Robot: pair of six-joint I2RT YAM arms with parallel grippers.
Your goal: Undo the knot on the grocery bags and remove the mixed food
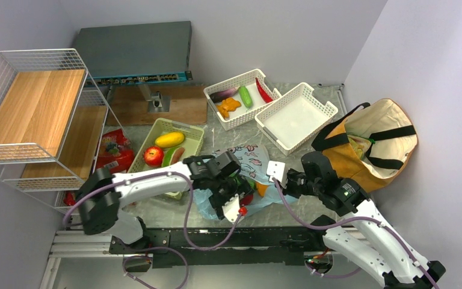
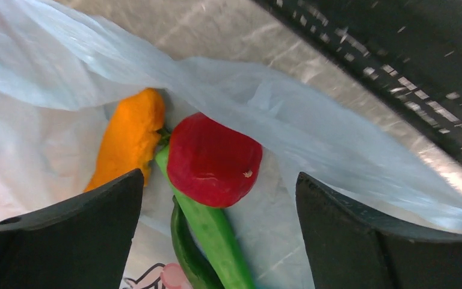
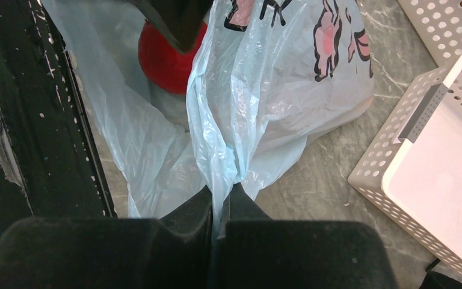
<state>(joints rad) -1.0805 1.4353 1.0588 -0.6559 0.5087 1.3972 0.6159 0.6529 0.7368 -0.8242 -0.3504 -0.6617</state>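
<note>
Grey marbled table top (image 3: pixel 337 174), with pale walls on the far and right sides. A thin crinkly light-blue plastic bag with black and pink print (image 1: pixel 254 158) is found lying just in front of the two arms, close to the table's near edge, with its mouth turned toward that edge. A gathered fold of the bag's rim is pinched between the fully closed fingers of the right gripper (image 3: pixel 219 201) and drawn up and to the right. The judged purpose is that the mouth is held lifted so the other arm can enter. The left gripper (image 2: pixel 218 198) is set inside the opening with jaws spread wide and nothing held, one finger on each side of a round red toy fruit (image 2: pixel 213 159) and neither touching it. A grasp of this piece is judged to be the step in hand. Under the red fruit a long light-green toy vegetable (image 2: pixel 213 241) is seen, with a darker green one (image 2: pixel 183 256) touching it alongside. Their long axes appear to run mostly sideways across the bag, roughly along the mouth. An orange toy carrot (image 2: pixel 129 135) lies just beside them, narrower end toward the mouth, broader part deeper in. No knot is visible, so the bag is taken as already untied. A mustard-brown canvas tote (image 1: pixel 352 165) is propped against the right wall, mouth open, no gripper on it.
</note>
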